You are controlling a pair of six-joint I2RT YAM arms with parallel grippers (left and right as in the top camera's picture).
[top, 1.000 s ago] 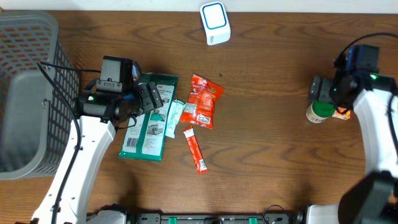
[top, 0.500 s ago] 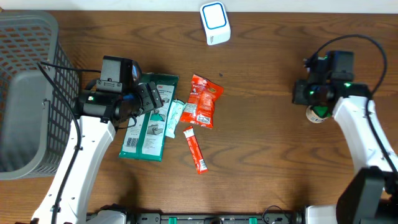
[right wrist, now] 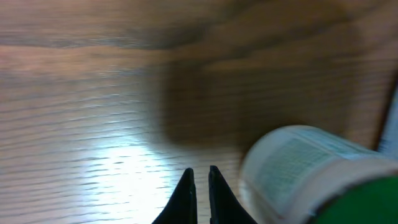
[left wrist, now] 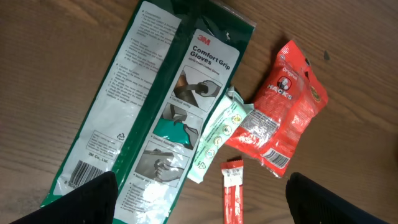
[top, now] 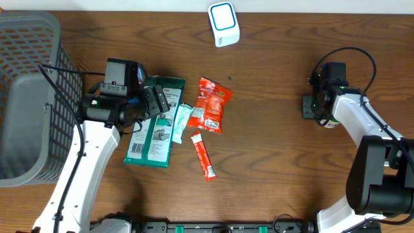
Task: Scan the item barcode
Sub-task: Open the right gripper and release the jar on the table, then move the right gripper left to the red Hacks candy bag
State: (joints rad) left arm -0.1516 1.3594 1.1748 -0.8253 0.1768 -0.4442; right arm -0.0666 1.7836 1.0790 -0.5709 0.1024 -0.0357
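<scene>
Our right end effector (right wrist: 200,173), fingers pressed together and empty, sits just beside the bottle (right wrist: 298,168) near the table's (top: 272,162) right edge. We should spread them, straddle the bottle, then grip. Our left end effector (top: 150,109) hangs apart above the glove packet (left wrist: 124,106).

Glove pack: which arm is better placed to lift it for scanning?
Left. The left tool hangs open directly over the glove pack, its barcode in wrist view. The right tool is shut, empty, across the table beside a green-capped bottle.
</scene>
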